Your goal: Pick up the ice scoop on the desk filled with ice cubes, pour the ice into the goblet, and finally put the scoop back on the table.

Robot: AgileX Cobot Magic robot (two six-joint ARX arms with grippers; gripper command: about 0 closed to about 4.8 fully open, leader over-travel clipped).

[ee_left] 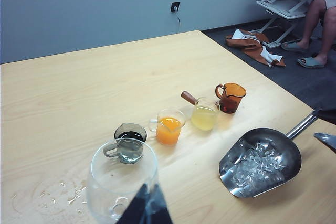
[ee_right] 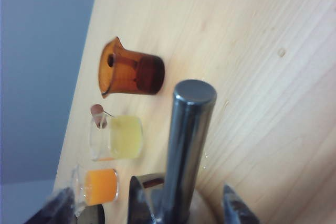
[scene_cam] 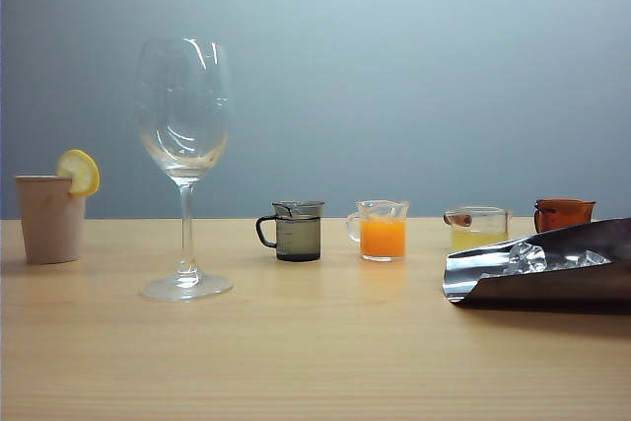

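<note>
The right gripper [ee_right: 144, 208] stood wide open astride the ice scoop [ee_right: 181, 145] handle, empty; the left gripper [ee_left: 148, 209], state indeterminable, hovered over the goblet [ee_left: 122, 182]. An off-centre closure risked spilling the ice cubes [ee_left: 255, 163].

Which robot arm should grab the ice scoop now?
The right one. The right gripper has open jaws on either side of the ice scoop handle, while the left gripper hangs by the goblet.

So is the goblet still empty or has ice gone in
Empty: the goblet stands upright with a clear bowl, while the ice cubes lie in the ice scoop on the table.
</note>
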